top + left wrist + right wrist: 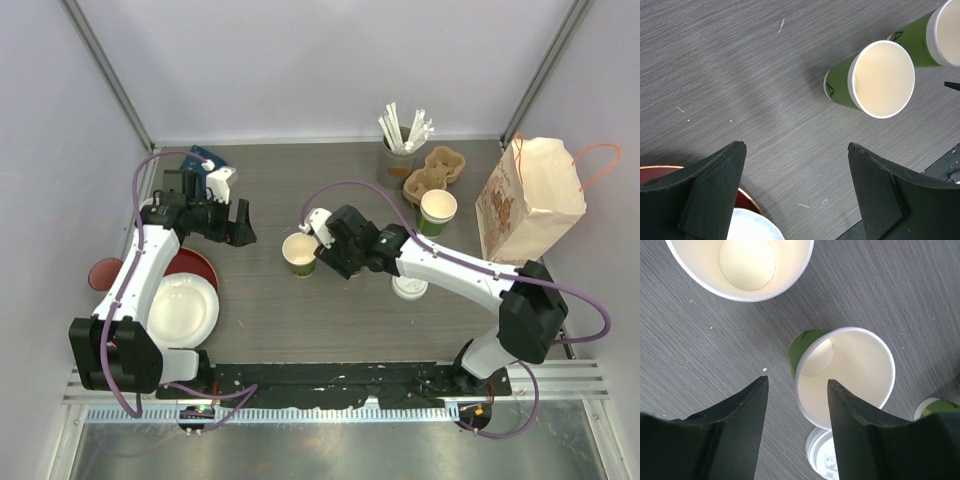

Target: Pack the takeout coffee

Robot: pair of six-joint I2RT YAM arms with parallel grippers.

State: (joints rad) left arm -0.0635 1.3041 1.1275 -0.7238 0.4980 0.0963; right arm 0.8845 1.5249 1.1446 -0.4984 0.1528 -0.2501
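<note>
Right gripper (pixel 797 380) hangs released, left gripper (pixel 796 145) open; I retreat straight up, not nudging the mid-frame cup (pixel 850 375).

Top external: fixed, high above and behind the arm bases (pixel 480 362), facing down over the whole tabletop (pixel 300 330). Left wrist: close, steeply downward past the left claw (pixel 796 146). Right wrist: closer still, nearly straight down past the right claw (pixel 798 381). Overlap, all three: green cups (pixel 299 252) mid-tabletop.
</note>
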